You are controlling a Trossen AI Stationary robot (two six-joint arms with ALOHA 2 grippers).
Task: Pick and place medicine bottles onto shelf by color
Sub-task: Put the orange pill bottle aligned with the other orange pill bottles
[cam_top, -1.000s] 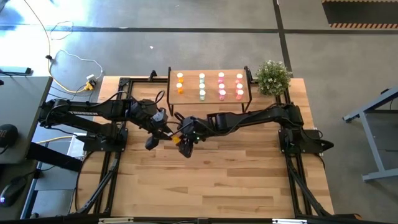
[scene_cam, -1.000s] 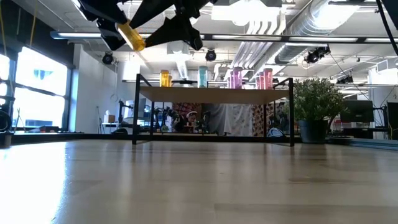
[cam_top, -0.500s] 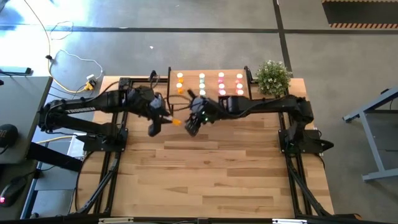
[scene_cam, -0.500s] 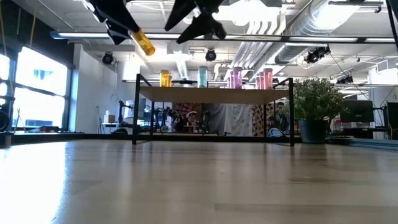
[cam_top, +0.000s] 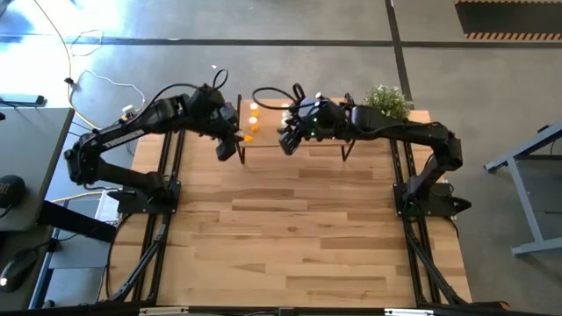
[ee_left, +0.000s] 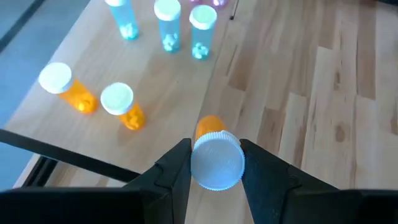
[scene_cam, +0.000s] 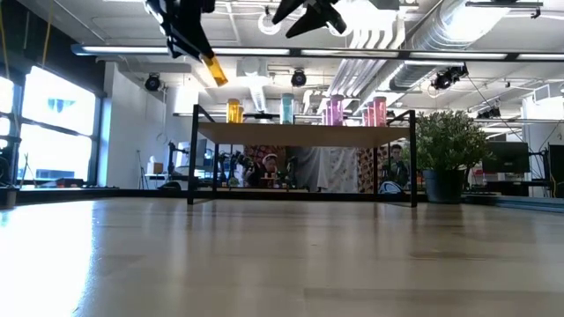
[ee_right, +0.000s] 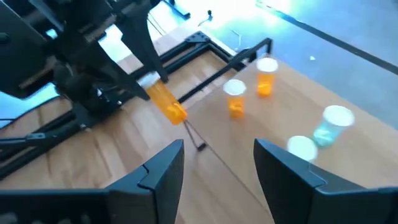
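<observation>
- The left hand [ee_left: 216, 167] is gripping a translucent orange medicine bottle with a white cap [ee_left: 214, 157] cap-end first, holding it in the air just off the left near corner of the small light-wood shelf on black metal legs [ee_left: 155, 87].
- The right hand [cam_top: 288, 143] is hanging open and empty above the shelf's near edge, holding nothing.
- Two orange white-capped bottles [ee_left: 126, 107] are standing at the shelf's left end, with pale blue-green bottles [ee_left: 202, 31] in the next column to the right.
- To do this step well, the held bottle is probably best swung upright first, then carried over the free spot nearest in the orange column and lowered until its base is sitting flat before the fingers are letting go.
- The approach is best kept clear of the two standing orange bottles, which look easy to topple.
- In the overhead view the arms are covering much of the shelf, so the pink columns [scene_cam: 335, 110] are showing only from counter level, and their count is hard to tell.
</observation>
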